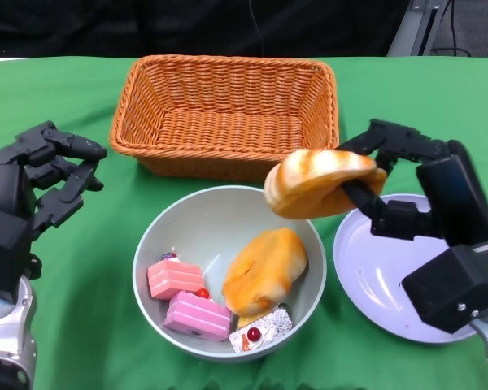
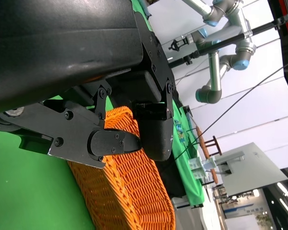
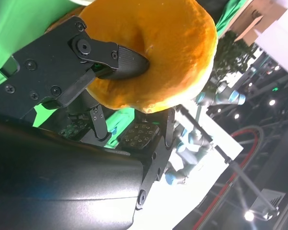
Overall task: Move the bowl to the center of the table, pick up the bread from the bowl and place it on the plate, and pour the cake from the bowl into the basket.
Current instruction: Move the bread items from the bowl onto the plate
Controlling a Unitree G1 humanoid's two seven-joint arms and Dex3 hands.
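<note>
A grey-green bowl [image 1: 175, 244] sits at the table's near middle. It holds two pink cake slices [image 1: 176, 279], a foil-wrapped cake piece [image 1: 264, 327] and an orange-yellow bread piece [image 1: 264, 270]. My right hand [image 1: 407, 195] grips a second bread piece [image 1: 317, 183] in the air, over the gap between the bowl and the lavender plate [image 1: 382, 284]. In the right wrist view the bread [image 3: 173, 52] is pinched by black fingers [image 3: 120, 60]. My left hand [image 1: 41, 187] hovers left of the bowl, fingers closed, holding nothing. The orange wicker basket [image 1: 228, 114] stands behind the bowl.
Green cloth [image 1: 65, 89] covers the table. The left wrist view shows the basket's woven wall [image 2: 129, 191] just beyond my left hand's fingers [image 2: 110, 143], with robot arms and room fixtures far behind.
</note>
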